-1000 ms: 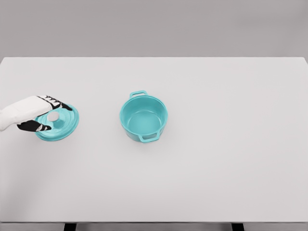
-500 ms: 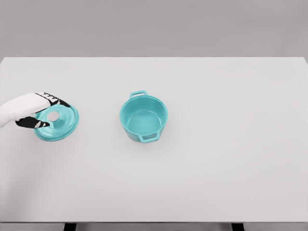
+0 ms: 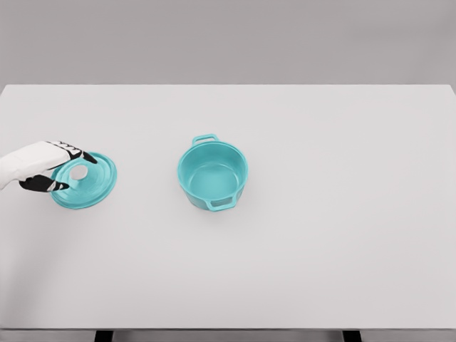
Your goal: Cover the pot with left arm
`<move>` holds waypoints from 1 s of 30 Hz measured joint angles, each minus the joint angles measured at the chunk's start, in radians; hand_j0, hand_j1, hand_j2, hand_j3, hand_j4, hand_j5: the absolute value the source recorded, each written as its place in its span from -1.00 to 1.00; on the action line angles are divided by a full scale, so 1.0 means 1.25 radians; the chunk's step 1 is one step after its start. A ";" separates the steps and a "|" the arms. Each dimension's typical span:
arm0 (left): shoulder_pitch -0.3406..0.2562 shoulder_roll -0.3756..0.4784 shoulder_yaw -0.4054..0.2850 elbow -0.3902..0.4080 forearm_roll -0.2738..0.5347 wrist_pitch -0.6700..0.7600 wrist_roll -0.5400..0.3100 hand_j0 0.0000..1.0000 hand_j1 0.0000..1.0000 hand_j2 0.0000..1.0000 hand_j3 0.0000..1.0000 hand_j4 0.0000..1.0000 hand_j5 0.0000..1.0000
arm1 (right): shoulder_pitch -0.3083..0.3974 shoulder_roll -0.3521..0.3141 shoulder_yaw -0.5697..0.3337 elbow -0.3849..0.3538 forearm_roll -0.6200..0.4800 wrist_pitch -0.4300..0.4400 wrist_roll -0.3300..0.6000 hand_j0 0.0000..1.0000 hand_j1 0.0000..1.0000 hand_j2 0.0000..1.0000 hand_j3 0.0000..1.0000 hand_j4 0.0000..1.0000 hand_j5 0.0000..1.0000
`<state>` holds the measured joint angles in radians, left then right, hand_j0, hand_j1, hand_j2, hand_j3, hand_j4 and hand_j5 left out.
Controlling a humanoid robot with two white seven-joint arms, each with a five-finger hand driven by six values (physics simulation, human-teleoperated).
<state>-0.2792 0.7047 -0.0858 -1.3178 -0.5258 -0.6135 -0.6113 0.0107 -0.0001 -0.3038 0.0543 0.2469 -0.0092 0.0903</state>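
1 arm in view: left hand (image 3: 44, 169) at the lid's (image 3: 85, 181) left edge, fingers spread around its grey knob (image 3: 79, 172), gripping nothing, likely lining up a pinch. Lid flat on table (image 3: 342, 235), well left of open pot (image 3: 212, 173).

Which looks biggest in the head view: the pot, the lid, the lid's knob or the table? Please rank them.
1. Table, by far.
2. Pot and lid: about equal across, so I won't rank them; the pot looks bulkier because it stands taller.
3. Knob, smallest, beside the left hand.
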 measured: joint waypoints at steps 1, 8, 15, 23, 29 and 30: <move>0.000 -0.001 0.000 0.000 0.000 0.000 0.000 0.46 0.46 0.46 0.46 0.46 0.46 | 0.000 0.000 0.000 0.000 0.000 0.000 0.000 1.00 1.00 1.00 1.00 1.00 1.00; 0.000 -0.008 0.000 -0.004 -0.001 0.000 0.000 0.46 0.46 0.46 0.46 0.46 0.46 | 0.001 0.000 0.000 0.000 0.000 0.000 0.000 1.00 1.00 1.00 1.00 1.00 1.00; 0.000 -0.011 -0.001 -0.004 -0.002 0.000 0.000 0.41 0.41 0.41 0.41 0.41 0.41 | 0.001 0.000 0.000 0.000 0.000 0.000 0.000 1.00 1.00 1.00 1.00 1.00 1.00; 0.000 -0.017 -0.001 -0.001 -0.002 0.000 0.000 0.41 0.41 0.41 0.41 0.41 0.41 | 0.000 0.000 0.000 0.000 0.000 0.000 0.000 1.00 1.00 1.00 1.00 1.00 1.00; -0.001 -0.019 -0.001 0.001 -0.002 0.000 0.000 0.41 0.41 0.41 0.41 0.41 0.41 | 0.001 0.000 0.000 0.000 0.000 0.000 0.000 1.00 1.00 1.00 1.00 1.00 1.00; -0.001 -0.019 -0.001 0.002 -0.002 0.000 0.000 0.40 0.40 0.40 0.40 0.40 0.40 | 0.001 0.000 0.000 0.000 0.000 0.000 0.000 1.00 1.00 1.00 1.00 1.00 1.00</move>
<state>-0.2807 0.6804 -0.0869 -1.3157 -0.5282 -0.6135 -0.6113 0.0123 -0.0001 -0.3038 0.0541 0.2469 -0.0092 0.0903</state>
